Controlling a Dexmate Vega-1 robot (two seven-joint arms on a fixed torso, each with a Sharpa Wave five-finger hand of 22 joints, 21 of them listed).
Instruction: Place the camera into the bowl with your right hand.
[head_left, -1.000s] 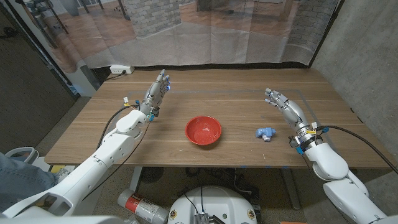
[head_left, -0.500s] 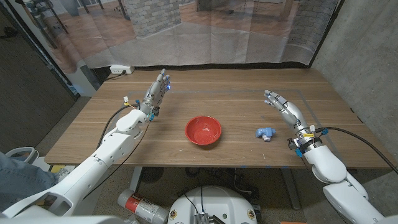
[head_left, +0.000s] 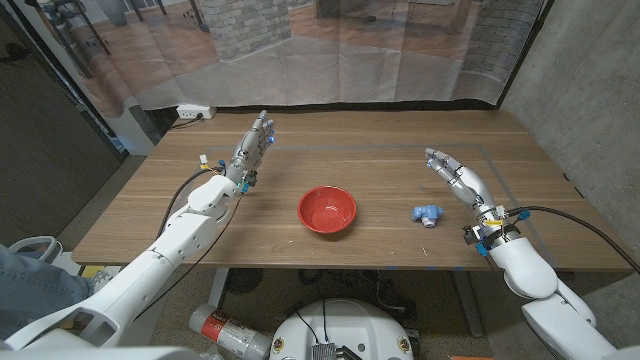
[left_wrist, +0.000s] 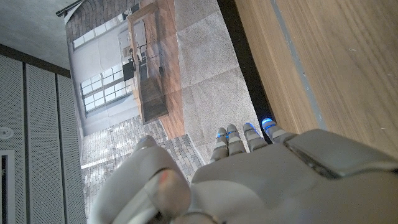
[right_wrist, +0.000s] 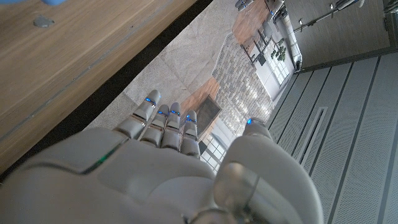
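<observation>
**Right hand open above the surface, camera lying beside it**

The right hand (head_left: 455, 175) sits at the right of the head view, fingers spread and extended toward the upper left of the frame, holding nothing. Just left of and below it, the camera (head_left: 426, 214) lies on the surface (head_left: 380, 160), apart from the hand: a small light-blue object with a rounded, lumpy outline, too small to show detail. Well to its left, near the frame's centre, stands the bowl (head_left: 327, 210), red, round and glossy.

At the upper left of the frame, the left hand (head_left: 254, 145) is also open, its fingers straight and close together, holding nothing.

The surface is brown wood grain with a faint pale taped outline. Behind it hangs a translucent sheet, and a white power strip (head_left: 195, 112) lies on the table's far edge at the upper left. No writing is legible.
</observation>
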